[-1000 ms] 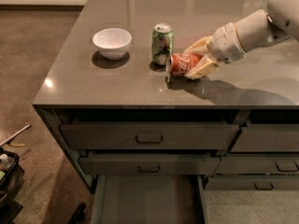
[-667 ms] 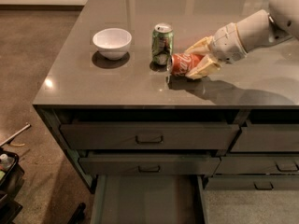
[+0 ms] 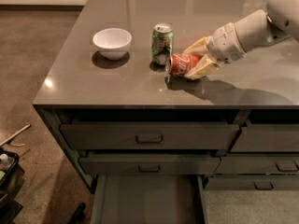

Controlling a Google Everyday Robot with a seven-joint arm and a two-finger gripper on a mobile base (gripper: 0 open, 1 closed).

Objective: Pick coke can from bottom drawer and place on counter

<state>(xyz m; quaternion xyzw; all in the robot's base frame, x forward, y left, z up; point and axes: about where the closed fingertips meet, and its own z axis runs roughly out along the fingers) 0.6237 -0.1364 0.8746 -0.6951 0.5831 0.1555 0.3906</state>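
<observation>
The red coke can [image 3: 180, 64] lies on its side between the fingers of my gripper [image 3: 192, 59], resting on the counter [image 3: 117, 87]. The gripper reaches in from the right and is opening around the can. The can's silver end points left, close to an upright green can [image 3: 162, 44]. The bottom drawer [image 3: 147, 199] is pulled open below, its floor bare.
A white bowl [image 3: 112, 43] stands on the counter to the left of the green can. Two closed drawers with handles [image 3: 149, 138] sit above the open one. More drawers are to the right. Dark objects lie on the floor at the lower left.
</observation>
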